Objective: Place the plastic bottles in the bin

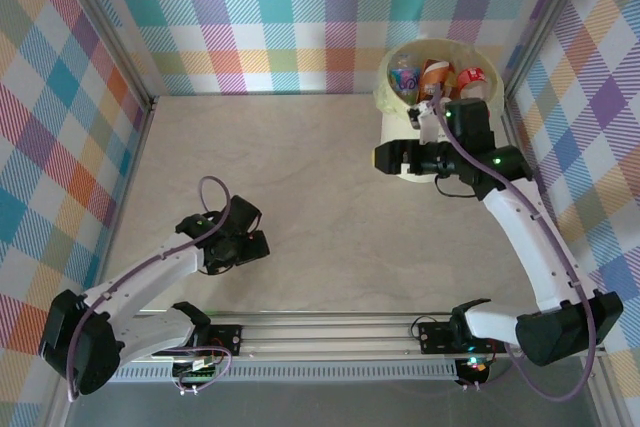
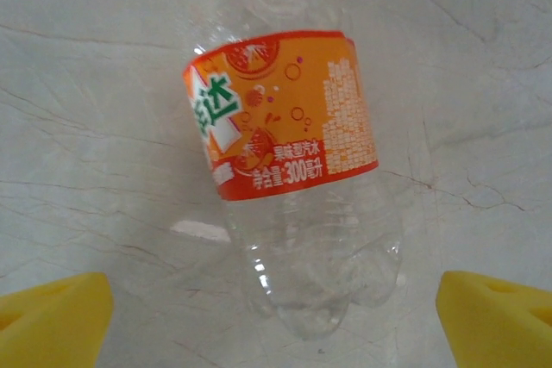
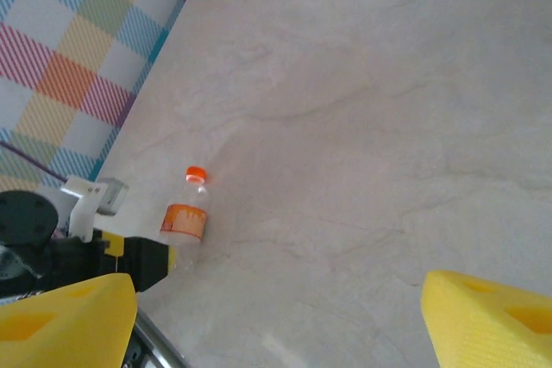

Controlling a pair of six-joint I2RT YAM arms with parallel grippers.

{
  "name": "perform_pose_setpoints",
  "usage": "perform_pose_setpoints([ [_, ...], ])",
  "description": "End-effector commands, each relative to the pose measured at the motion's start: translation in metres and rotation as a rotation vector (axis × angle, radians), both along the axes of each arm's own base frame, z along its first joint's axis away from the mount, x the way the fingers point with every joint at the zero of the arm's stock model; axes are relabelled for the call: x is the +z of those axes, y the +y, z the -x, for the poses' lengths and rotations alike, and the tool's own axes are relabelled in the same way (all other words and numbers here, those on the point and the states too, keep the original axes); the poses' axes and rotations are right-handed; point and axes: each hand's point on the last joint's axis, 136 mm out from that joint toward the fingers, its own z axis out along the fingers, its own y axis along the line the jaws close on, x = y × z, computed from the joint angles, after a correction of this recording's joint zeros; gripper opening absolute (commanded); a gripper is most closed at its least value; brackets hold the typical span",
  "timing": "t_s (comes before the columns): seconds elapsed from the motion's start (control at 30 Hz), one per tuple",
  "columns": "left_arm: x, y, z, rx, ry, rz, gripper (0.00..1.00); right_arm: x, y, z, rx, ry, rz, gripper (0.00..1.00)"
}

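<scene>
The left end effector point(image 1: 243, 243) hangs low over the bench point(image 1: 320, 177). Its yellow fingers point(image 2: 53, 316) are spread wide and grip nothing. A clear bottle point(image 2: 289, 187) with an orange label lies flat on the bench, between and just ahead of those fingers, its base toward them, untouched. Farther off, the right end effector point(image 1: 392, 157) is also wide and empty above bare bench. Just beside it on the far side stands the bin point(image 1: 384, 97), with several bottles point(image 1: 436, 77) inside.
</scene>
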Motion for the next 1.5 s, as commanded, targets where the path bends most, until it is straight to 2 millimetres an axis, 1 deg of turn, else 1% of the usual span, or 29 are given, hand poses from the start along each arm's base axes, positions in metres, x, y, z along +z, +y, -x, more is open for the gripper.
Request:
perform_pose_setpoints([
  [0.0,-0.011,-0.016,-0.003,0.024,0.01,0.086,0.95,0.009,0.012,0.003,0.038,-0.041,-0.056,0.86],
  [0.27,-0.026,-0.016,-0.003,0.024,0.032,0.073,0.85,-0.02,0.029,0.011,0.092,0.014,-0.04,0.86],
  [0.47,-0.032,-0.016,-0.006,0.021,0.033,0.055,0.83,-0.034,0.036,0.017,0.108,0.047,-0.042,0.86],
  [0.73,-0.039,-0.013,-0.008,0.016,0.038,0.026,0.82,-0.042,0.048,0.023,0.141,0.07,-0.035,0.86],
  [0.83,-0.043,-0.011,-0.007,0.011,0.047,0.013,0.76,-0.045,0.054,0.025,0.157,0.08,-0.037,0.86],
  [0.97,-0.048,-0.006,-0.004,0.013,0.054,-0.006,0.75,-0.049,0.061,0.028,0.176,0.094,-0.04,0.86],
  [1.1,-0.052,-0.004,-0.004,0.014,0.058,-0.004,0.67,-0.052,0.066,0.03,0.187,0.104,-0.034,0.86],
  [1.3,-0.049,-0.008,-0.006,-0.011,0.045,0.015,0.56,-0.057,0.072,0.032,0.202,0.118,-0.042,0.86],
  [1.33,-0.047,-0.01,-0.008,-0.018,0.038,0.024,0.53,-0.059,0.074,0.032,0.202,0.126,-0.045,0.86],
  [1.47,-0.034,-0.021,-0.013,-0.078,0.0,0.073,0.5,-0.073,0.078,0.029,0.165,0.189,-0.069,0.84],
])
